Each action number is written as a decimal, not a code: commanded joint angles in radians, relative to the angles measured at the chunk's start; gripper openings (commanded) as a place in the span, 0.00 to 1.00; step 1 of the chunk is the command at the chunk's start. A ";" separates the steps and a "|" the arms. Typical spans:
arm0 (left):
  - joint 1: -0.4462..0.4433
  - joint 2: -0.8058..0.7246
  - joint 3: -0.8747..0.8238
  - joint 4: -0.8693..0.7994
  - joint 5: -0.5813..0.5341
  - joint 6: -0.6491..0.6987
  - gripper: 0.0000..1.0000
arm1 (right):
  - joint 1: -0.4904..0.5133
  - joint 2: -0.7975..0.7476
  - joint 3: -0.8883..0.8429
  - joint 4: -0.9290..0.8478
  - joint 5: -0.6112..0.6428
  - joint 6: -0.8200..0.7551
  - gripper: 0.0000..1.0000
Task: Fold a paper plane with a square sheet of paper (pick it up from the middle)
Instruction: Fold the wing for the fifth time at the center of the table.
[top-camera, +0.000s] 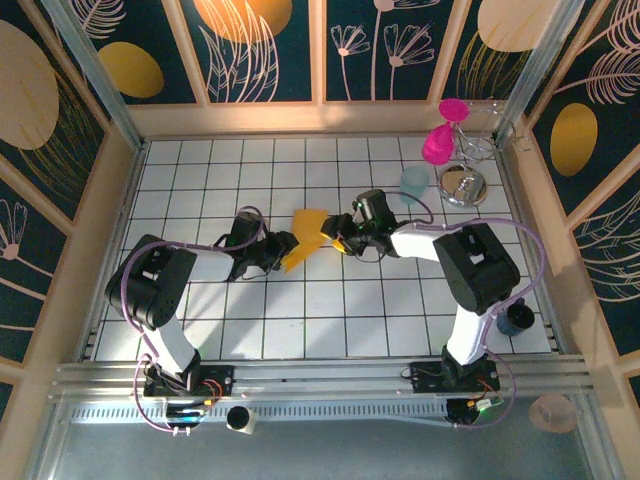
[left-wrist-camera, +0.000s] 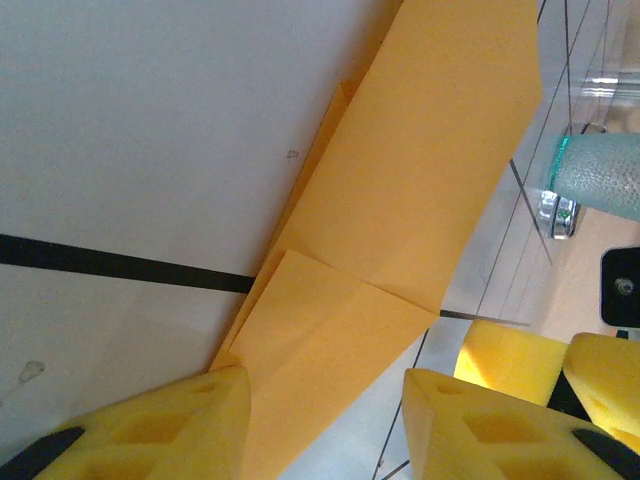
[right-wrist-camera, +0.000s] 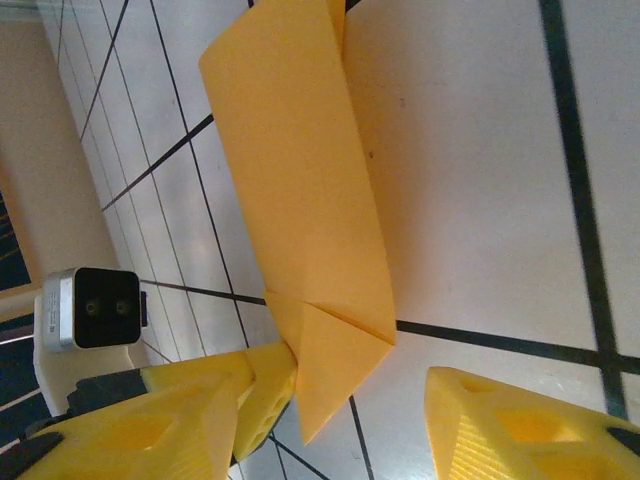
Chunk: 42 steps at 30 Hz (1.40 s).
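Note:
The orange-yellow sheet of paper (top-camera: 305, 236) is folded into a narrow shape with a pointed end and sits at the middle of the white tiled table (top-camera: 330, 320). My left gripper (top-camera: 287, 248) is at its left end and my right gripper (top-camera: 336, 241) at its right. In the left wrist view the paper (left-wrist-camera: 400, 200) runs down between the open yellow jaws of the left gripper (left-wrist-camera: 325, 425), against the left finger (left-wrist-camera: 170, 425). In the right wrist view the paper's pointed end (right-wrist-camera: 330, 370) shows beyond the right gripper (right-wrist-camera: 340, 410), whose jaws stand wide apart.
A pale teal cup (top-camera: 414, 182), a pink stemmed glass and a round metal dish (top-camera: 463, 186) stand at the back right. A dark blue cup (top-camera: 515, 318) sits at the right edge. Wooden walls ring the table.

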 joint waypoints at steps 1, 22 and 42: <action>-0.001 0.027 -0.025 -0.062 0.030 -0.030 0.45 | 0.022 0.032 0.051 -0.034 -0.016 -0.015 0.51; 0.003 0.029 -0.002 -0.097 0.027 -0.009 0.45 | 0.030 0.126 0.121 0.010 -0.109 -0.019 0.48; 0.003 -0.025 0.070 -0.166 0.003 0.083 0.46 | 0.027 0.144 0.134 0.012 -0.091 -0.042 0.07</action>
